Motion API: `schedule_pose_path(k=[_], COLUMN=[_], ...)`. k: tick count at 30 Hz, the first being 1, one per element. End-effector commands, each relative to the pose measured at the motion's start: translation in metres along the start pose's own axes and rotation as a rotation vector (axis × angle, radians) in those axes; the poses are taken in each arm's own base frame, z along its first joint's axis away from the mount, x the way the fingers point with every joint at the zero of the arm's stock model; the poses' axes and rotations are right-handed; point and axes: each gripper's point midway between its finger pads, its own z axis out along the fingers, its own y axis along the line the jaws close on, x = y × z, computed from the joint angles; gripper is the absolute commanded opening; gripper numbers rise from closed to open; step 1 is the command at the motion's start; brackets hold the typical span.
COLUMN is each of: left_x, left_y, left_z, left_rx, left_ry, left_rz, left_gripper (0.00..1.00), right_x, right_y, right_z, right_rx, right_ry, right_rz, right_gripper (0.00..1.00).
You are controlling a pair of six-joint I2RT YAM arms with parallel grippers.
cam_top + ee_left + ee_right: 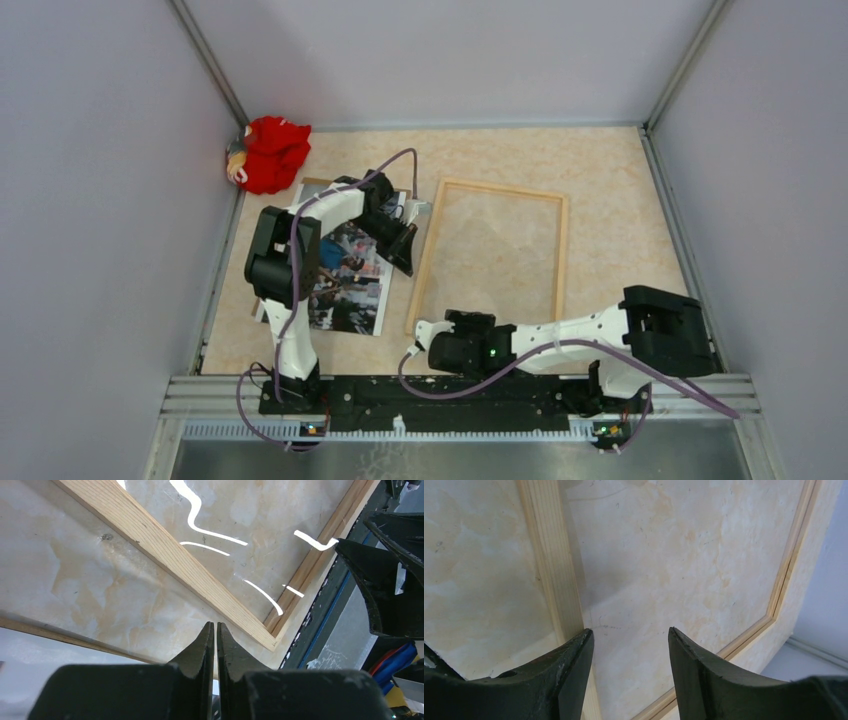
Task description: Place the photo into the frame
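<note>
The light-wood frame [562, 260] lies flat in the middle of the table, its pane showing the marbled top beneath. The photo [350, 290] lies picture-up to its left, partly under my left arm. My left gripper [408, 258] hovers between the photo and the frame's left rail [165, 552], its jaws shut [215, 625] with nothing visible between them. My right gripper [418, 336] is at the frame's near-left corner and stands open [629, 630]. Its left finger [574, 655] is over the rail [549, 555] and the other is over the pane.
A red cloth bundle [272, 152] sits in the back-left corner. A brown board corner [312, 185] pokes out behind the photo. Grey walls close in on three sides, and a metal base rail [480, 390] runs along the near edge. The right gripper's black fingers [380, 580] show in the left wrist view.
</note>
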Motion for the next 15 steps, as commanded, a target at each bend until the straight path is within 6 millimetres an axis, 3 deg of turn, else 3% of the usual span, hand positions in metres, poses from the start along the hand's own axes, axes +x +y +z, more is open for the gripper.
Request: schedule_pose_path(k=[1,6,11,15], left_x=[-0.008,-0.009,-0.009,-0.007], left_y=[-0.010,-0.012,-0.013,-0.014], left_z=[-0.016,-0.023,-0.028,-0.029], left_rx=[-0.014,-0.021,-0.026,-0.025], left_ry=[-0.030,-0.042,-0.053,-0.058], left_rz=[0.042,0.048,0.048,0.047], left_gripper=[0.11,0.11,0.11,0.11], right_x=[-0.012,-0.014,-0.022,-0.031], right_y=[-0.007,-0.009,-0.006,-0.021], right_z=[0.004,0.008,-0.002,-0.013], right_rx=[0.069,0.105,0.120,0.205], right_ry=[-0.008,0.009,-0.014,-0.037], right_rz=[-0.034,-0.071,-0.078,-0.057], right_gripper=[0.56,0.51,0.50,0.33])
